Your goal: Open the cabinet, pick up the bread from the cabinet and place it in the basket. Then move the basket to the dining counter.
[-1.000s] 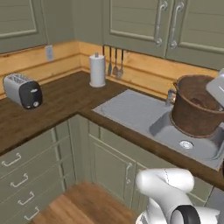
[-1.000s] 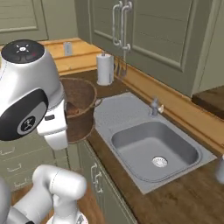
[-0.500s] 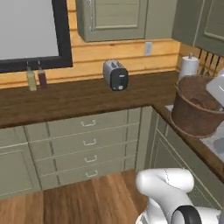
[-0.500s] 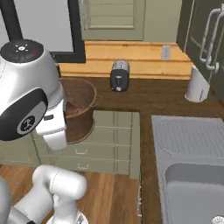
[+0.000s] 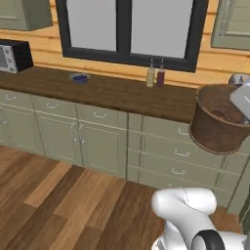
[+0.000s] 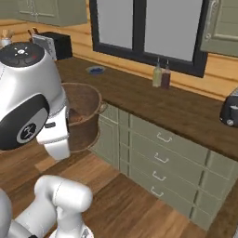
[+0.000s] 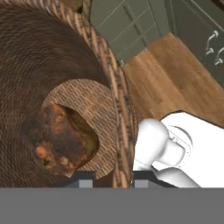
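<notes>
1. One long dark-brown wood counter [image 5: 112, 93] w/ grey-green cabinets and drawers below runs along the wall, under one big black-framed window [image 5: 129, 29] w/ two panes.
2. One plank wood floor [image 5: 58, 195] in front of the cabinets.
3. One round brown woven basket [image 5: 217, 122], thick rim, held up off the floor in front of the drawers at the right edge of left base view; in right base view it sits partly behind the white arm, lower left.
4. One black microwave [image 5: 13, 54] on the counter, far left.
5. One dark crusty bread loaf [image 7: 59, 138] lies on the basket's woven bottom, inside it, seen in hand view.
6. One grey toaster [image 6: 231, 109] at the counter's right end in right base view.
7. Two bottles standing close together on the counter by the window sill: one pale-yellow bottle [image 5: 151, 75], one dark-red bottle [image 5: 160, 76].
8. One small blue dish [image 5: 78, 77] on the counter, left of the bottles, well apart.
9. Pincer [image 7: 113, 179]: two dark tips straddle the basket's rim wall, one inside, one outside; clamped on the rim.
</notes>
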